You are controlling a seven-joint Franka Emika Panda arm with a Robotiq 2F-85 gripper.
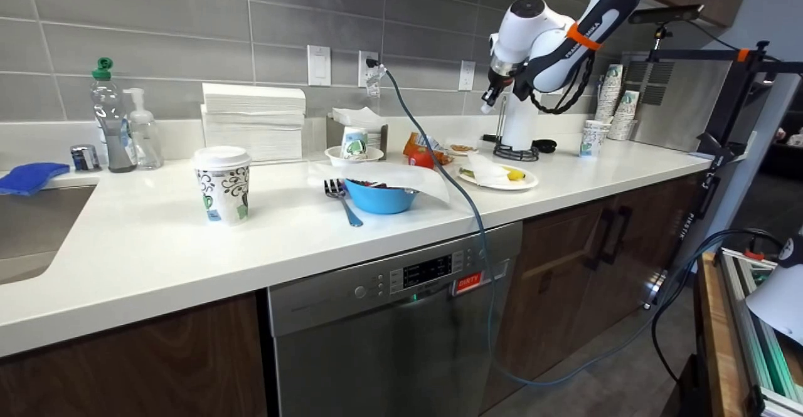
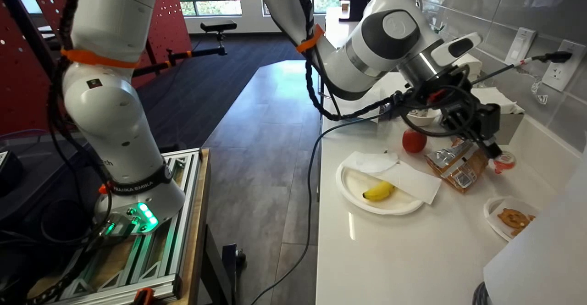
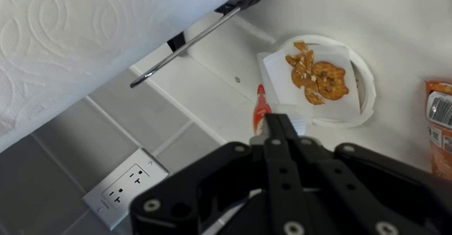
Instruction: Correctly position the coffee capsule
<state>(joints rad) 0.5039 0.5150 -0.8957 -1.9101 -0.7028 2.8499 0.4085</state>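
The coffee capsule (image 3: 261, 111) shows a red printed lid to the left of my fingertips in the wrist view, with a whitish ribbed body to their right. It also shows in both exterior views, as a small white shape (image 1: 486, 108) and with its red-and-white lid facing out (image 2: 505, 161). My gripper (image 3: 279, 116) has its fingers pressed together at the capsule, which they partly hide. The gripper also shows in both exterior views (image 1: 490, 96) (image 2: 491, 150), tilted down and raised above the counter near the back wall.
The paper towel roll (image 3: 106, 33) on its wire stand is close by. The counter (image 2: 390, 259) holds a plate of pretzel pieces (image 3: 367, 83), an orange bag (image 2: 458, 165), a tomato (image 2: 414, 140) and a banana plate (image 2: 348, 195). A cable (image 1: 458, 179) hangs from the wall outlet (image 1: 369, 69).
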